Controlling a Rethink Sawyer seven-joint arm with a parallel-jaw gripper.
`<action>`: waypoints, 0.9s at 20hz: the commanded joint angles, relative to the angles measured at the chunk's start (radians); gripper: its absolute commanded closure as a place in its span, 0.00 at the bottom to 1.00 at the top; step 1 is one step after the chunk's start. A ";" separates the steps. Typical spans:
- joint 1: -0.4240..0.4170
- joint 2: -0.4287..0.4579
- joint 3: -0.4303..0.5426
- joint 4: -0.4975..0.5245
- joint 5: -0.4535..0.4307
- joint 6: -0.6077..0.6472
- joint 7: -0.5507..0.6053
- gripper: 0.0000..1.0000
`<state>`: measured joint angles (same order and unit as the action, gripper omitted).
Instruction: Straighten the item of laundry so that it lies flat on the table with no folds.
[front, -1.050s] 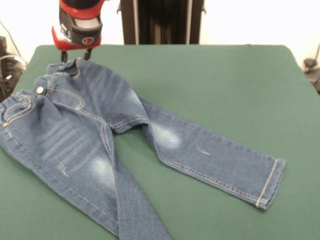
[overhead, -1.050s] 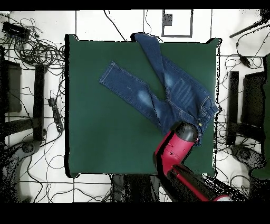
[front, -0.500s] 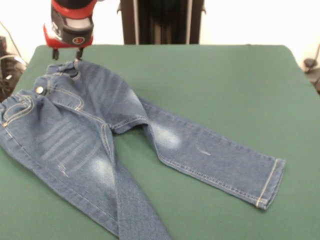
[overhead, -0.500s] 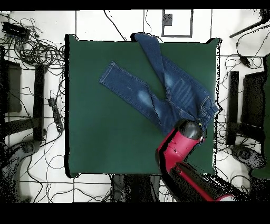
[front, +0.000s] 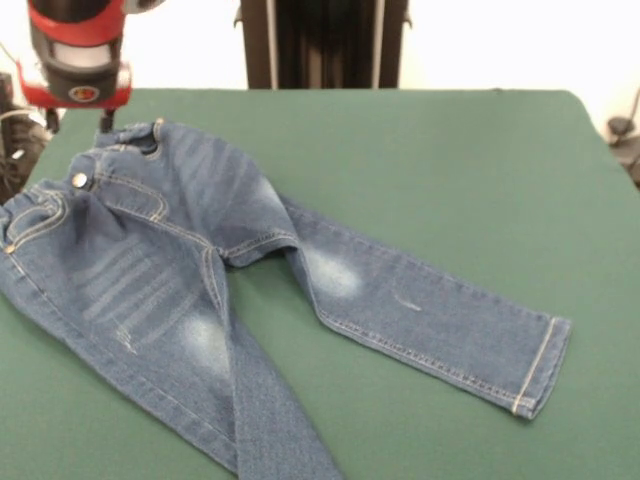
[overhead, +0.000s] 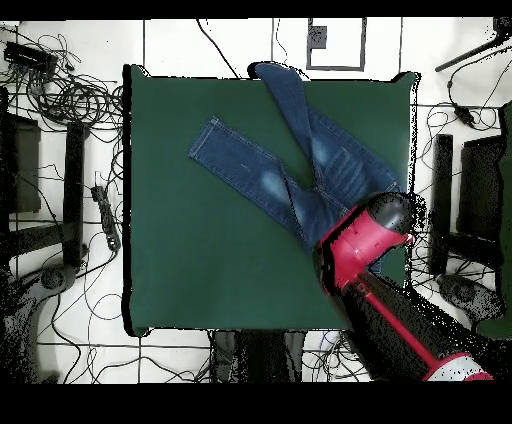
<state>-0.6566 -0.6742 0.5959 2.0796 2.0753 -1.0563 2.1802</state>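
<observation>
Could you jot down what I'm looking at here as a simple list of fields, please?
Garment: small blue jeans, front up, legs spread in a V
Surface: green table
Long leg: runs off the table's edge in the overhead view
Waistband: bunched, not quite flat
Robot arm: red and black, gripper above the waistband corner
Gripper fingers: open, holding nothing
Around the table: cables on the floor

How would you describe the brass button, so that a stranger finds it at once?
Start at the green table and find the blue jeans on its left side in the front view. Follow them up to the waistband, below the red gripper. The button is the only shiny round spot there.
</observation>
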 joint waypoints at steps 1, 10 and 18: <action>0.010 0.088 0.203 -0.162 0.072 -0.070 -0.354 0.00; -0.014 0.080 0.284 -0.192 0.078 -0.012 -0.331 0.00; -0.031 0.115 0.356 -0.231 0.087 -0.015 -0.322 0.00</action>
<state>-0.6979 -0.6569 0.8004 1.9006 2.0892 -1.0850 2.1248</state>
